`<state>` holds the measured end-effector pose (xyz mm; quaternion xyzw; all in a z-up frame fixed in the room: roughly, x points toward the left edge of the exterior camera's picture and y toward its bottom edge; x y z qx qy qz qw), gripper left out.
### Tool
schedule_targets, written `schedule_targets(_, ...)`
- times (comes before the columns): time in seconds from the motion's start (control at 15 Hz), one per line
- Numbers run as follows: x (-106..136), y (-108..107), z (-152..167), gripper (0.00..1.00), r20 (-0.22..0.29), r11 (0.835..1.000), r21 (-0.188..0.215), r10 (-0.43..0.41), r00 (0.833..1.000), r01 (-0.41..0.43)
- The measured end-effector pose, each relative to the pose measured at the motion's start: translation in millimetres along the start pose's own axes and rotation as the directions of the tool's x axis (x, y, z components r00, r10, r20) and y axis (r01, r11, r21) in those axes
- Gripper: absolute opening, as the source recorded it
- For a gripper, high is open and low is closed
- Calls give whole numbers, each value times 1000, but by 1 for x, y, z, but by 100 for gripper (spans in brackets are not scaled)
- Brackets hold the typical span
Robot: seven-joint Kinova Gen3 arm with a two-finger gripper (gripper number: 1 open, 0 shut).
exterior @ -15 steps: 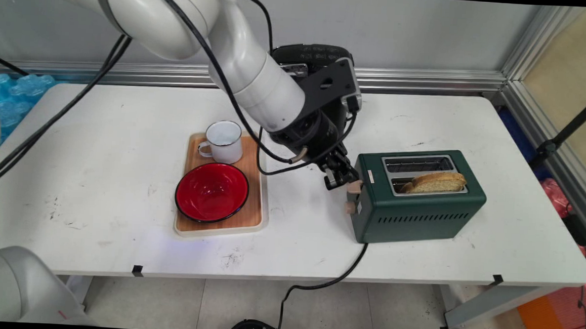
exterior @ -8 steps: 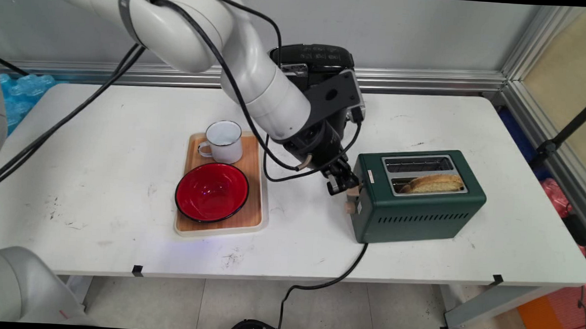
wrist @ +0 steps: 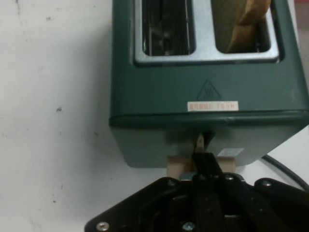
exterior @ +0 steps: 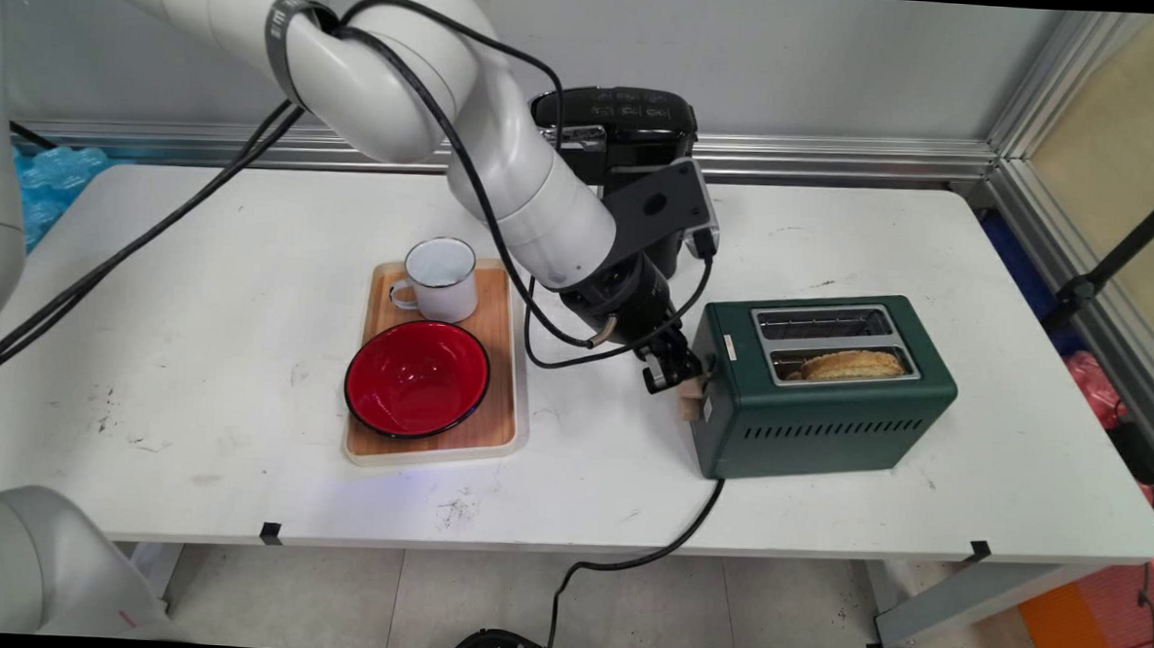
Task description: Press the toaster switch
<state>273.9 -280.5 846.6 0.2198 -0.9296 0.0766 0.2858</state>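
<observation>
— Pressing down on the toaster's lever (exterior: 693,392) is what we see our gripper (exterior: 669,372) doing: its fingers are drawn together, tips bearing on the beige lever at the toaster's left end. In the hand view the closed fingers (wrist: 205,162) sit right on top of that lever, with nothing clamped between them.

— We agree. And we note the change: a second ago the lever sat higher on that end face and the slice of bread (exterior: 853,364) stood well proud of the near slot. Now the lever is lower and the bread has sunk until only its crust shows above the slot's rim.

— So we judge the carriage is travelling down with the lever. Whether it has latched we cannot tell.

— Where do we place the green toaster (exterior: 821,413) itself?

— Toward the right half of the table (exterior: 193,424), nearer the front edge than the back, its cord (exterior: 625,560) dropping over the front edge. The far slot is empty.

— And around it?

— Left of our gripper lies a wooden tray (exterior: 498,398) carrying a red bowl (exterior: 417,377) at its front end and a white mug (exterior: 440,279) at its back end, neither touched. Behind our wrist, by the table's back edge, stands a black appliance (exterior: 615,121), partly hidden by the arm.
</observation>
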Motion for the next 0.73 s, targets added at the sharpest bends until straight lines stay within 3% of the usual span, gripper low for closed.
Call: schedule_targets(0.73, -8, -3, 16, 0, 28, 1000, -3, -14, 1000, 14)
